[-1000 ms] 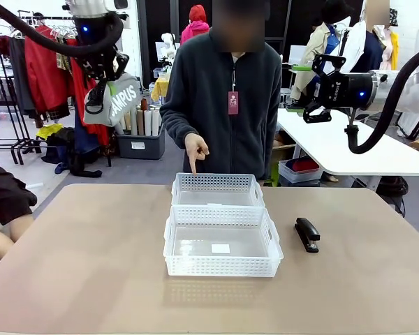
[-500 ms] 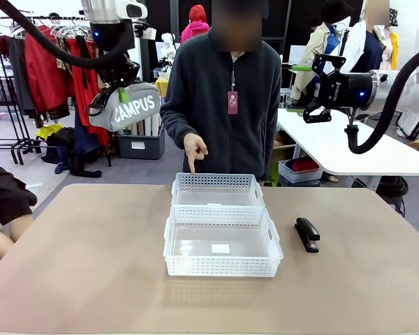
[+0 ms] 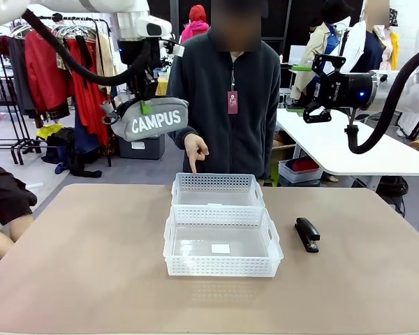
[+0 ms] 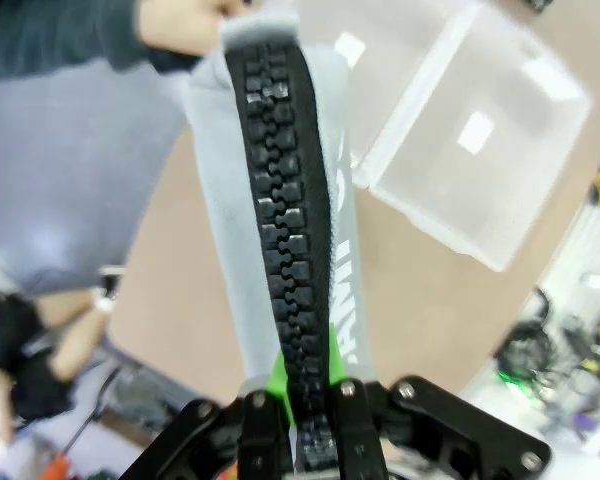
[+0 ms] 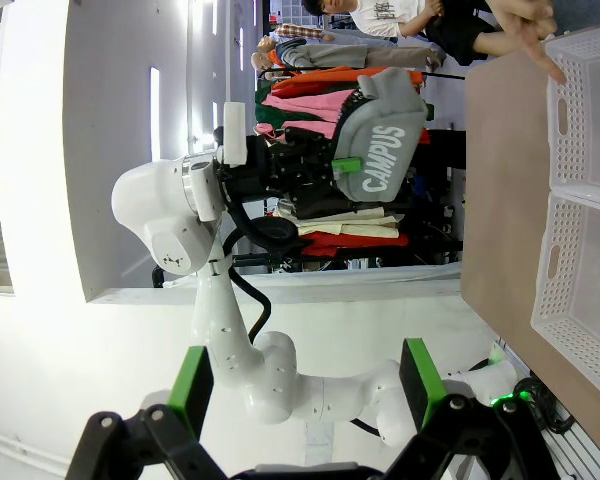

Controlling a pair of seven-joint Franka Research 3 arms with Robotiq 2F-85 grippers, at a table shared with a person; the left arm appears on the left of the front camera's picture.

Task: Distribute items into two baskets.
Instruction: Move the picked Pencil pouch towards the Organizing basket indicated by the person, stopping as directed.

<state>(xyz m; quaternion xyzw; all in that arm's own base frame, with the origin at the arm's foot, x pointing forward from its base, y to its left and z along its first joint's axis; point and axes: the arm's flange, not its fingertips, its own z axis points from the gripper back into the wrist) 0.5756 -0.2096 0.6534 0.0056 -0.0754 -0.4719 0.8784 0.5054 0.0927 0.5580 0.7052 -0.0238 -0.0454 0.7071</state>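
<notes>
Tan table (image 3: 91,265) sits below; left gripper (image 3: 145,106) clamps the grey pouch (image 3: 155,120) high up, right gripper (image 3: 304,91) spread wide, empty, arm raised.

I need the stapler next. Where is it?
In the front view the stapler lies on the table, right of the near basket, apart from it.

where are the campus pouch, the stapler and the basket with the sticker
campus pouch (image 3: 153,120), front view, on its lettered side
stapler (image 3: 307,234), front view, on its black top
sticker basket (image 3: 223,266), front view, on its near wall
</notes>
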